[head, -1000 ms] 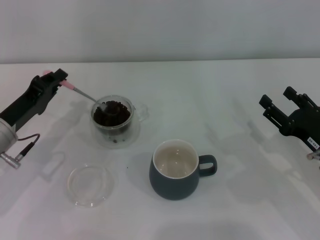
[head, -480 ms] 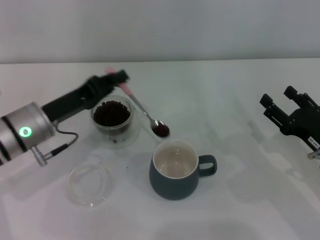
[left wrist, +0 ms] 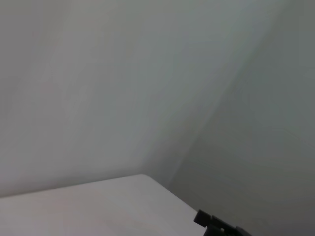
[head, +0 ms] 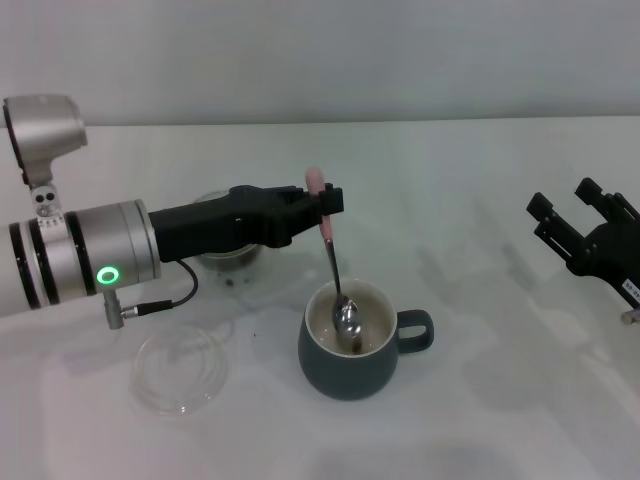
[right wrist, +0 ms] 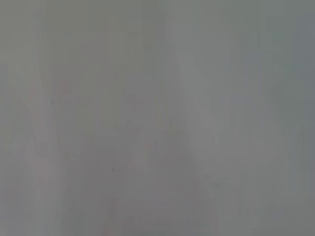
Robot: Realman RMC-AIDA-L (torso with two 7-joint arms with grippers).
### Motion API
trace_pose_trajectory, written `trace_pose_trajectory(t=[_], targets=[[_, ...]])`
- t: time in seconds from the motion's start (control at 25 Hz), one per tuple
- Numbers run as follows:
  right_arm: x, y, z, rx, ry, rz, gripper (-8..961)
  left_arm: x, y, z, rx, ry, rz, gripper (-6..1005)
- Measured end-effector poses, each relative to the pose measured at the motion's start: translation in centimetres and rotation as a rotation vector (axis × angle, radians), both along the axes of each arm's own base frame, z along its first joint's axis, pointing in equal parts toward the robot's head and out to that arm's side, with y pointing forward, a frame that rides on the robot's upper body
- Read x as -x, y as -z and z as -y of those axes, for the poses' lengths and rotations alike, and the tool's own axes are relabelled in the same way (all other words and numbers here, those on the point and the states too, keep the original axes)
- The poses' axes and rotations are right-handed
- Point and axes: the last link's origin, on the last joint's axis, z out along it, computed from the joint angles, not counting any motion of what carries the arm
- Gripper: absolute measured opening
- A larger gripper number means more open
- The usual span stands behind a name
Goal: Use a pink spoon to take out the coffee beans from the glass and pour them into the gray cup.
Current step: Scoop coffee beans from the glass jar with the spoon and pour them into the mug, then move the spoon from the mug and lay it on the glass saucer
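**Spoon tipped into mug, left arm over glass**

White tabletop (head: 480, 400) fills the head view, pale wall behind. Far left: left arm reaches in from the left edge toward centre. Lower left: flat clear dish (head: 180, 370), not involved. Glass (head: 225, 262) sits left of centre, mostly hidden under the arm, so its beans can't be seen. Left gripper (head: 318, 203) is clamped on the pink handle of the pink spoon (head: 333, 262). Spoon's long axis runs nearly vertical, handle up, bowl down inside the gray cup (head: 350, 345), directly below and slightly right of the gripper. A few coffee beans (head: 357, 345) show dark at the cup bottom by the spoon bowl. Judgement: pour step about done; next move likely lifts straight up, then back left to the glass. Far right: right gripper (head: 580, 228) parked, fingers apart, well apart from everything.
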Motion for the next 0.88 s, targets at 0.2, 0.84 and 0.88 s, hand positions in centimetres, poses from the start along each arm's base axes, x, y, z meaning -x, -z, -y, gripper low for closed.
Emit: trace_pose_trajectory(t=[0.2,0.84,0.88], targets=[[-0.2,0.1,0.4,0.001,0.009,-0.004,790,-0.4,-0.1,0.2,-0.061,0.093,-0.003,128],[0.0,0.0,0.0,-0.002,-0.001,0.0,790,11.0,-7.7,6.3,-0.405,-0.439,0.457,128],[0.0,-0.1,0.0,-0.003,-0.002,0.002,790,12.2,-8.0,7.1,-0.404,-0.49,0.465,128]])
